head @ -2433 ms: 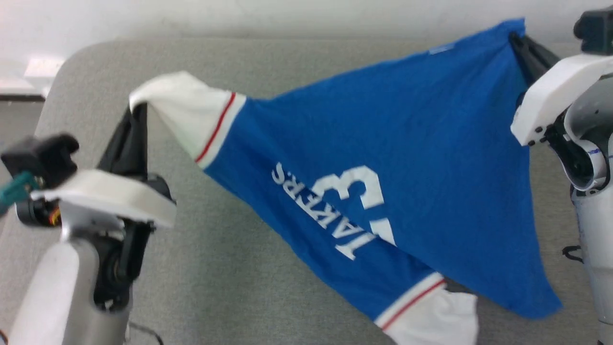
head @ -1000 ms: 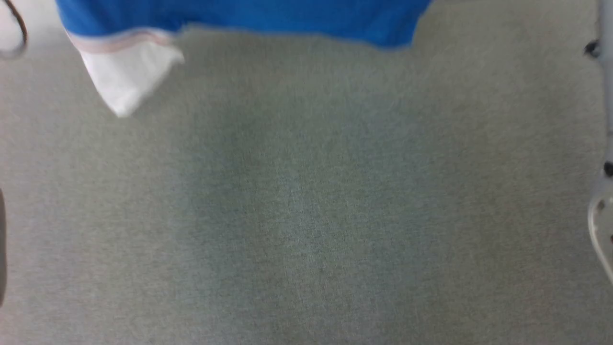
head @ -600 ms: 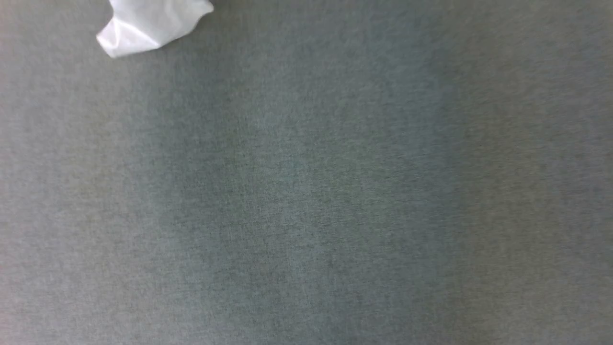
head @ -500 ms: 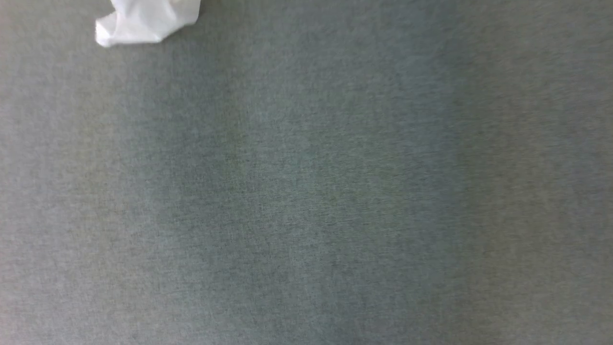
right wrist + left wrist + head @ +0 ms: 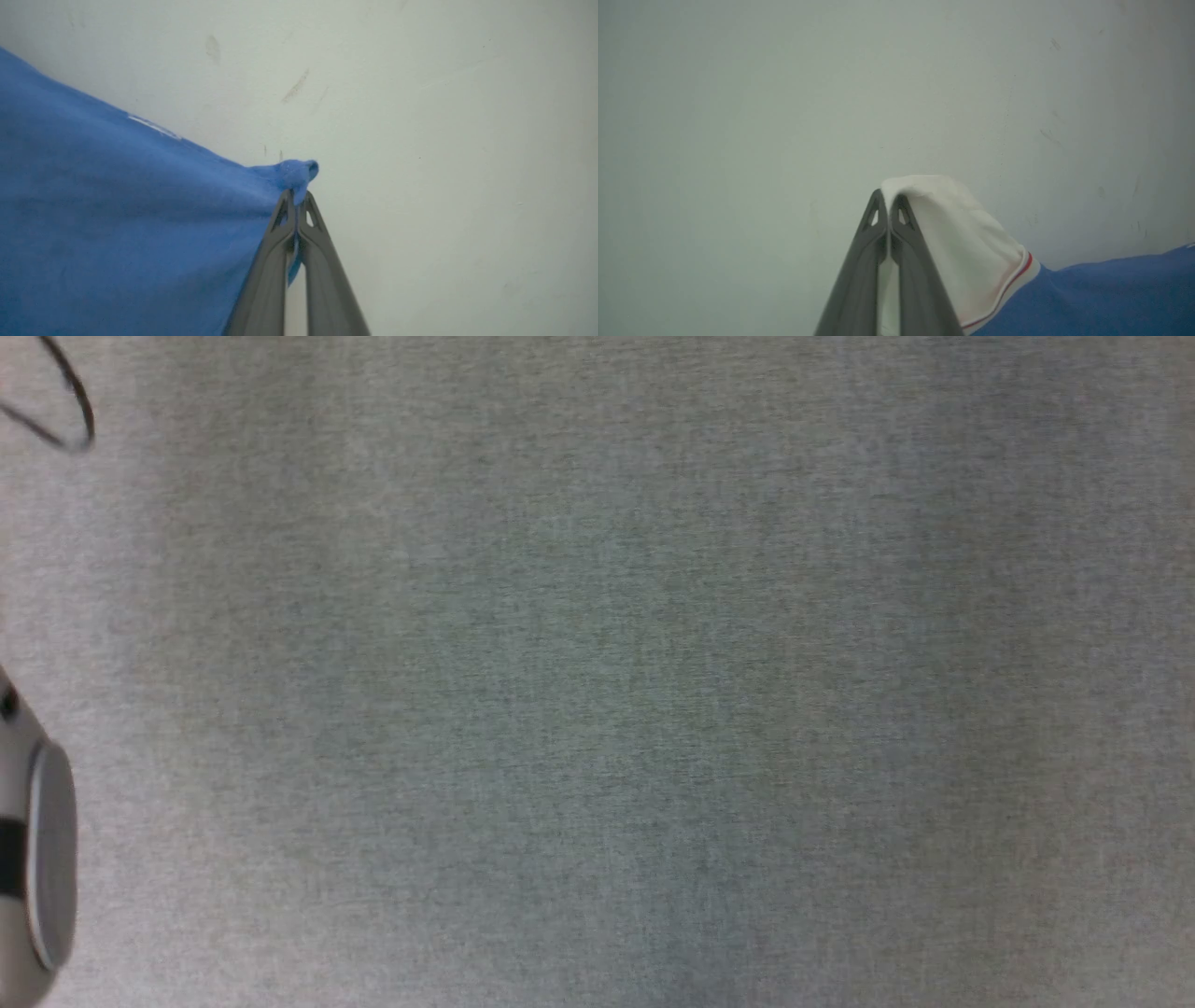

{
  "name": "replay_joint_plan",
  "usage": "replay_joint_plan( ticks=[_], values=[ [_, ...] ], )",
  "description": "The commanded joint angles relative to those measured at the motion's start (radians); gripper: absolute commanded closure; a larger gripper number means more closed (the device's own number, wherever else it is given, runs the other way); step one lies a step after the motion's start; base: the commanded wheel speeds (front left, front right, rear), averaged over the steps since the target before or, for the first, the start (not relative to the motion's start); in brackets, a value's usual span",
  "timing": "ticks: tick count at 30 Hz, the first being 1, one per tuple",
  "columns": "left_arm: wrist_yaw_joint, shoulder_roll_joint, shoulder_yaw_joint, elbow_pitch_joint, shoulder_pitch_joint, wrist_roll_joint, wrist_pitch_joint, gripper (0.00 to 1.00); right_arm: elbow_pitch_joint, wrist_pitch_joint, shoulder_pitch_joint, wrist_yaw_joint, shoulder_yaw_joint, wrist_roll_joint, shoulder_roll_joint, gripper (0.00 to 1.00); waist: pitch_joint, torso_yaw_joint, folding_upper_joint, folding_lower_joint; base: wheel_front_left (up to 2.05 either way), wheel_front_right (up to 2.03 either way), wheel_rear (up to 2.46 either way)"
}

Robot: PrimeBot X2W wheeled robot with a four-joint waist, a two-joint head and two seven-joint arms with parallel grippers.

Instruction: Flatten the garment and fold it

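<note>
Between the clenched fingers of the left gripper, the white sleeve of a bright blue soft T-shirt is pinched; its corner is clamped by the right gripper, seemingly to stretch it flat.

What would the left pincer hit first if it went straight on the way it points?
Past the white sleeve fold pinched in the left pincer, nothing stands in line before a pale scuffed surface, probably a wall; its distance is unclear.
</note>
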Motion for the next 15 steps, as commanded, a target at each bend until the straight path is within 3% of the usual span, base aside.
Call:
replay_joint_plan(
  ticks=[1,8,15],
  values=[
    [-0.007,0.007,0.034,-0.035,0.05,-0.01,-0.005,1.0,-0.003,-0.016,0.028,-0.001,0.004,0.035,0.003,1.0,-0.003,0.009,0.0,-0.0002,0.0,0.0,0.0],
    [-0.029,0.04,0.113,-0.139,0.321,-0.065,-0.002,1.0,-0.077,-0.032,0.199,-0.001,0.058,0.207,-0.01,1.0,-0.071,0.012,0.0,-0.0002,0.0,0.0,0.0],
    [-0.015,0.075,0.165,-0.332,0.645,-0.138,0.089,1.0,-0.271,0.044,0.466,-0.001,0.121,0.416,-0.061,1.0,-0.176,0.008,0.0,-0.0002,0.0,0.0,0.0]
  ],
)
